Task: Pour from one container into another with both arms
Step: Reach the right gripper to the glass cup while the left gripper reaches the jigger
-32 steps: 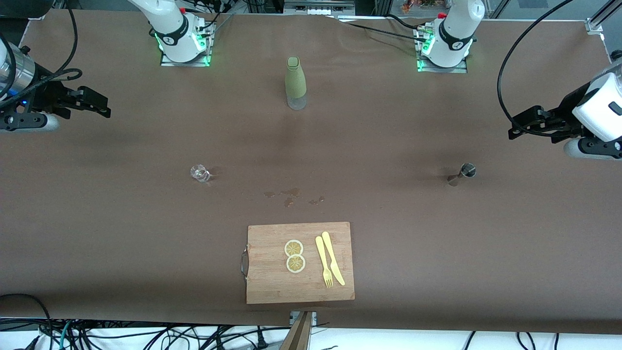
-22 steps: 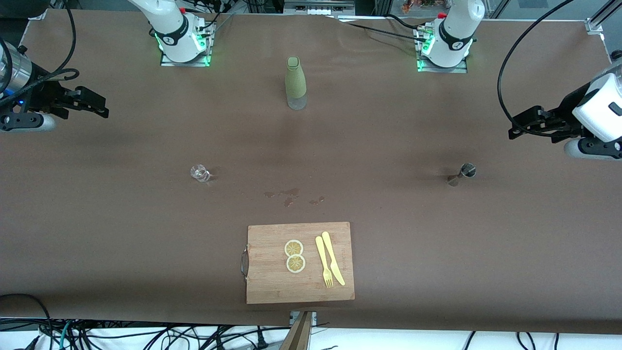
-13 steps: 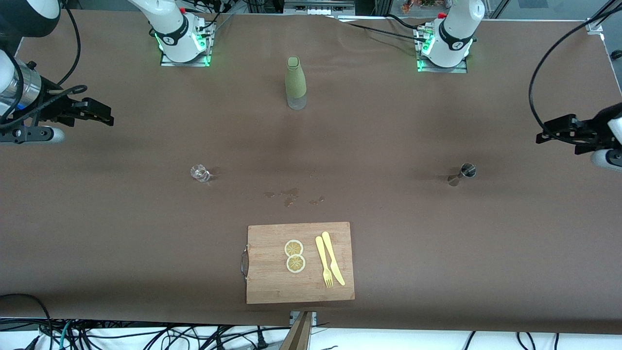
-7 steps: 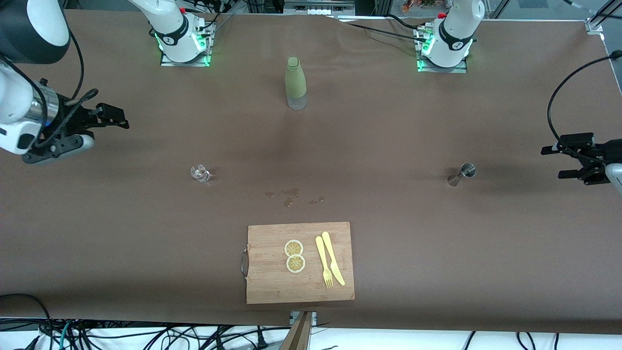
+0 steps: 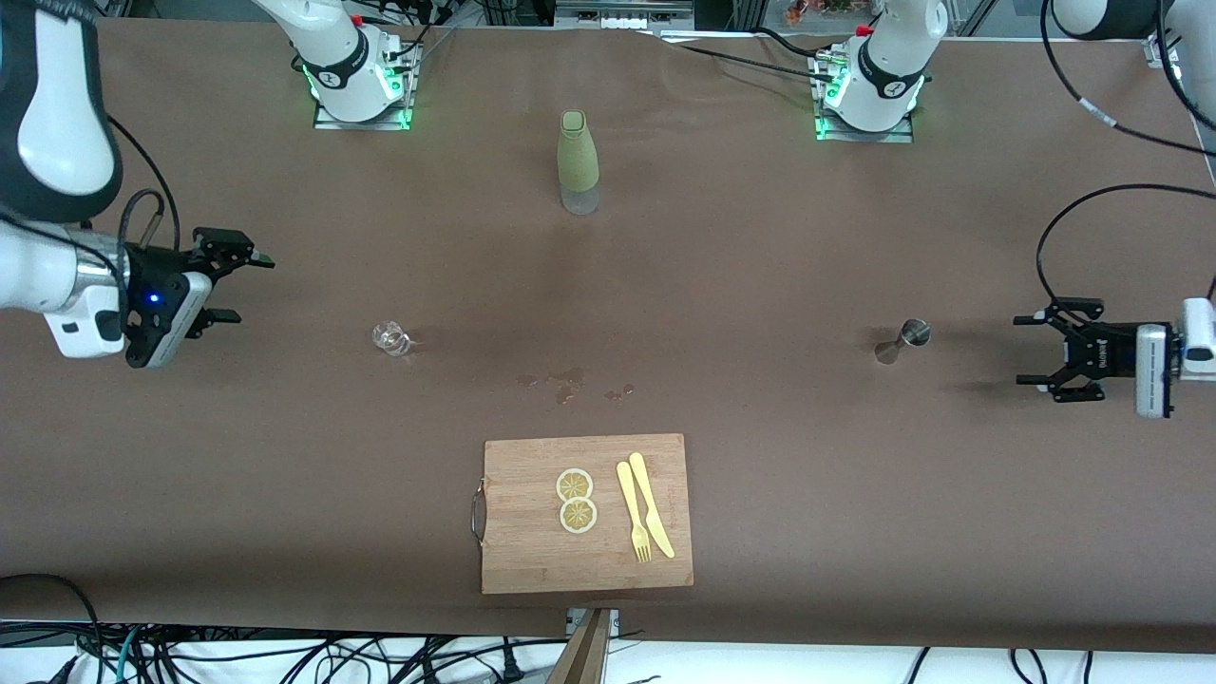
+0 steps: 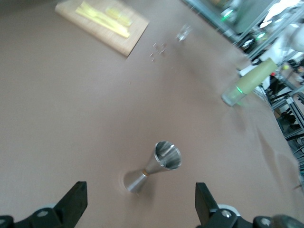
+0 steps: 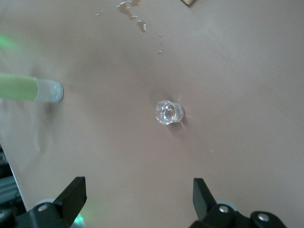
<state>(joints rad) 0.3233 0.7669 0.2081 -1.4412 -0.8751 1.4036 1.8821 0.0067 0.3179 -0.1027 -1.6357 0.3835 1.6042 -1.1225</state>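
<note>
Both grippers gape wide, holding nothing: left gripper (image 5: 1035, 351) over the desk (image 5: 760, 285) near the steel jigger (image 5: 904, 338) (upright), right gripper (image 5: 239, 287) near the small glass (image 5: 389, 338).

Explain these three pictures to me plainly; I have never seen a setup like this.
These are two white robot arms bolted along one edge of a brown table. The wide picture looks down from a high camera facing them. The other two come from small cameras on each arm's wrist, so the black fingers show at the edge of those pictures.

The left gripper is open, beside a metal jigger at its end of the table; its wrist camera shows that jigger between the fingers' line of sight. The right gripper is open too, near a small clear glass, seen again in its wrist picture.

A green bottle stands between the bases. A cutting board, nearer the camera, carries two lemon slices, a fork and a knife. Some spilled drops lie mid-table. Nothing is held.
</note>
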